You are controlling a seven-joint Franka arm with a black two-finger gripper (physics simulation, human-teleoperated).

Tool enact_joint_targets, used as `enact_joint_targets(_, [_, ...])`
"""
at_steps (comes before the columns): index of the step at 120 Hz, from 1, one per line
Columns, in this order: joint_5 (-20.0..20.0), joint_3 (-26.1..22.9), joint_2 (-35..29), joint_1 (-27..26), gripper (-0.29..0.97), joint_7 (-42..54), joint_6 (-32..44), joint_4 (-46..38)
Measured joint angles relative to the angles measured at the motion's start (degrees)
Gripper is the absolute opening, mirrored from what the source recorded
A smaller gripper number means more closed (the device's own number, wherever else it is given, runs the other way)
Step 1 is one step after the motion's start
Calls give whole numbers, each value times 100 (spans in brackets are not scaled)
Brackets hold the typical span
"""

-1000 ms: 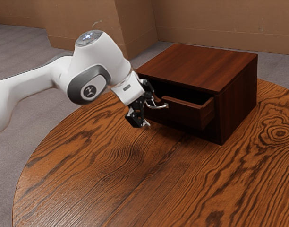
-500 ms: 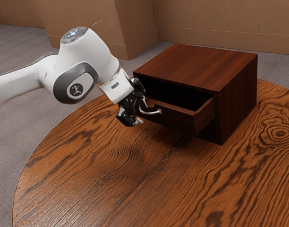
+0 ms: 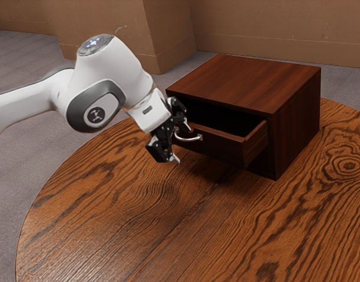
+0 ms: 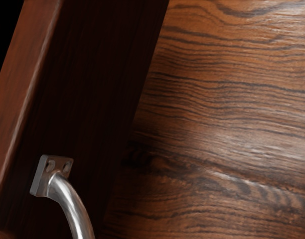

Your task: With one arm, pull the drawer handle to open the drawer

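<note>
Holding the black two-finger gripper [image 3: 170, 142] right at the curved silver metal handle [image 3: 190, 137], level with the drawer's face and a little above the table. Not possible to tell whether clenched on that handle or released.

Looking down from the wrist along the face of the dark reddish-brown wooden drawer [image 4: 82, 89], with the handle bending away from its small screwed mounting plate close under the hand and the table's grain running alongside.

Reaching in from the exterior view's left with the white arm [image 3: 103, 82]: forearm lying low and nearly level, bending at a large rounded joint with a grey cap facing the camera, then turning down and toward the exterior view's right into the wrist. Tilting the hand so that the gripper is pointing downward and slightly toward the exterior view's right.

Finding the drawer pulled partway out of the dark wooden cabinet [image 3: 250, 82], its face standing clear of the cabinet's front edge and a dark opening showing above it. Resting the box-shaped cabinet on the far side of the round wooden table [image 3: 168, 229], toward the exterior view's right.

Showing bold, dark, wavy grain across the tabletop, with a ringed knot near the exterior view's right edge. Standing the table on a grey carpeted floor [image 3: 27, 64], with plain tan walls [image 3: 274, 23] closing the room behind and one corner of wall jutting forward beyond the arm.
</note>
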Motion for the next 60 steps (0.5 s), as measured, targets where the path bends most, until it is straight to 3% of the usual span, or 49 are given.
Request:
enact_joint_targets(34, [-67,-65,0,349,68,-54,66,-303])
enact_joint_targets(45, [-79,-368,-5,670,63,-65,88,-459])
enact_joint_targets(60, [-91,-594,-9,846,65,-90,121,-595])
